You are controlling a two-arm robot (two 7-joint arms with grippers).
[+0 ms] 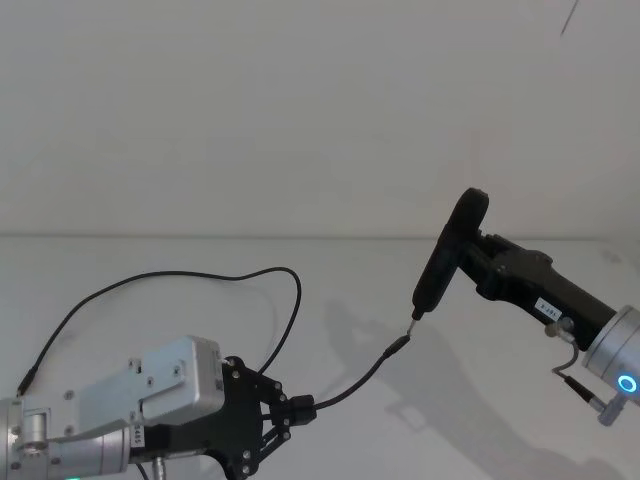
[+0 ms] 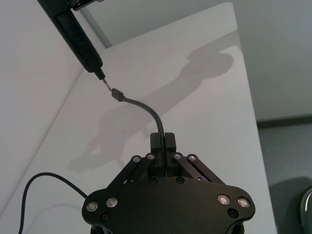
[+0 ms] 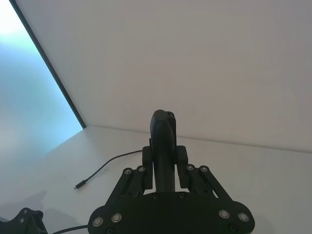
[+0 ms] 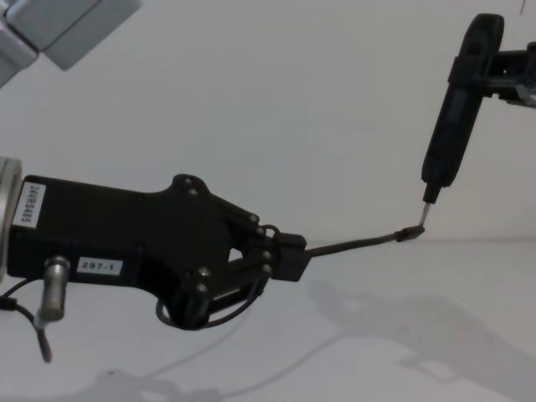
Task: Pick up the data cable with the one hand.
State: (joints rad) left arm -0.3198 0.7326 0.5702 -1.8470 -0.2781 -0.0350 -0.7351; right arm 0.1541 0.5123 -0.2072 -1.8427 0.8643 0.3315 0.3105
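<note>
White "297-1" label marks left gripper (image 4: 293,255) clamping the data cable (image 4: 360,243).

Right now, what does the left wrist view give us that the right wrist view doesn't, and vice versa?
Left wrist view alone: the left gripper shut on the data cable, the cable's plug end raised off the table beside the metal tip of the black tool.

Right wrist view alone: the right gripper shut on that tool's body, and the cable's far plug lying on the table.

Both: the cable, the tool, the white table.
</note>
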